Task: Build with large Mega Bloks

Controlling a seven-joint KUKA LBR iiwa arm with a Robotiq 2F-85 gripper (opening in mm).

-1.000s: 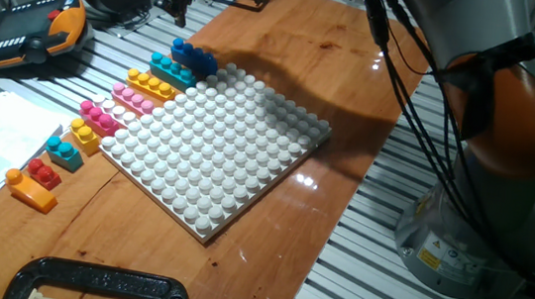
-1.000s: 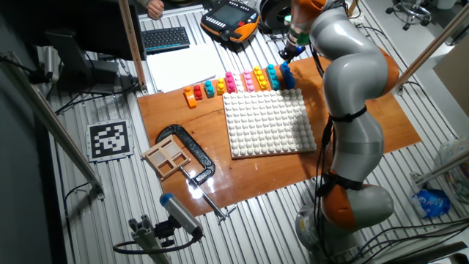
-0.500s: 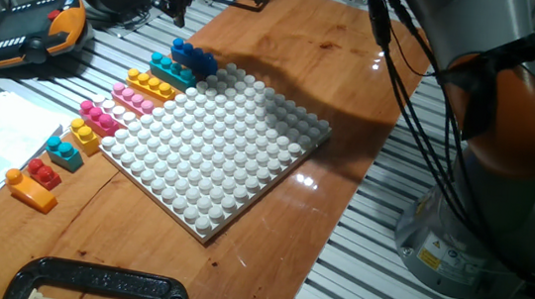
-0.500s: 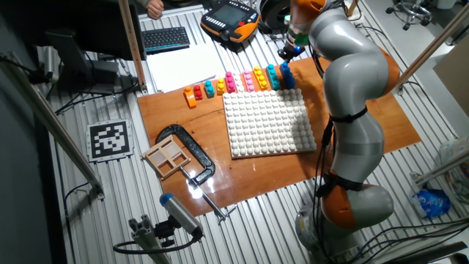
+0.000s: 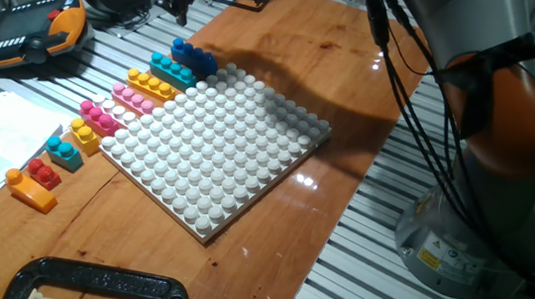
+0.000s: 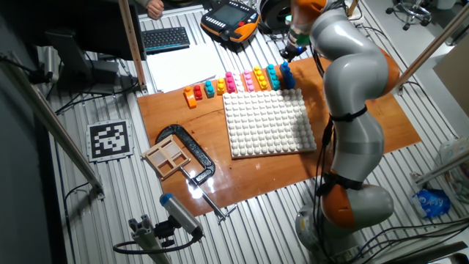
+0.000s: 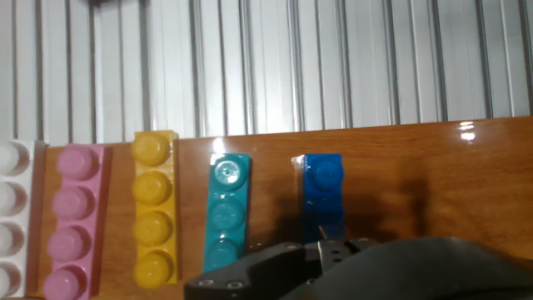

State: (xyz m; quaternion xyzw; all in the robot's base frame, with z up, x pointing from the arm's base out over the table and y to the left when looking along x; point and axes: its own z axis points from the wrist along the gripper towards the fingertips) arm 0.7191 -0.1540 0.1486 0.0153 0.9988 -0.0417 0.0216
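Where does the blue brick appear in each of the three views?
One fixed view: the blue brick lies upper left, at the row's far end.
The other fixed view: the blue brick lies top centre, at the row's right end.
Hand view: the blue brick lies right of centre.
Shared landmark: the teal brick beside it.

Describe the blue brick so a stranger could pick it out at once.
Find the big white studded plate on the wooden table. A row of coloured bricks runs along one edge; the blue brick ends that row, beside the teal brick. It is the only dark blue one.
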